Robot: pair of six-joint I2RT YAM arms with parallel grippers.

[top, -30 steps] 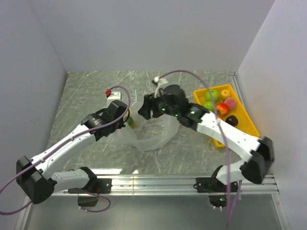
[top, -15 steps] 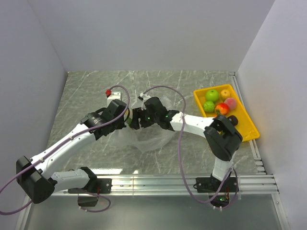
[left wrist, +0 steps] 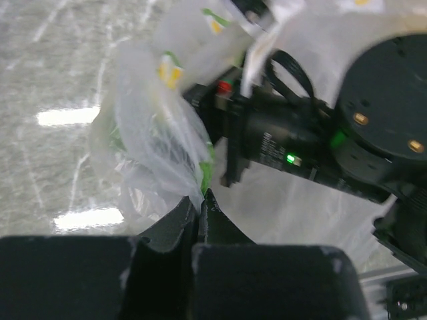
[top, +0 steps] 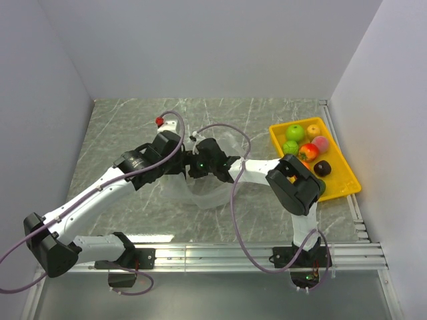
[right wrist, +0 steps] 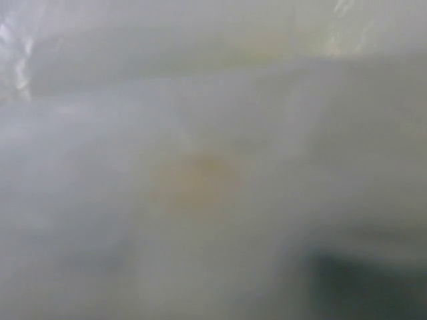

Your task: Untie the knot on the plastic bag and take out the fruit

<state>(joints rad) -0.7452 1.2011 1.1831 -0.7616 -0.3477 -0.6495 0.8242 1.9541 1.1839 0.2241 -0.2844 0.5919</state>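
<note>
Two arms: both meet over the middle of the grey marbled worktop, their heads almost touching.
Left pincer: pressed together on a fold of the thin, clear, crinkly plastic bag, with film pinched between the tips.
Plastic bag: slumped on the worktop under and just in front of both heads. Green print shows on the film beside my left tips.
Knot: I cannot pick it out. I judge it sits in the bunched film between the two pincers, nearer the left.
Right pincer: points left into the bag, facing the left one. Its camera gives only blurred film, so I cannot tell whether it is spread.
Shallow yellow plastic tray: well apart to the right, with round coloured pieces in it.
</note>
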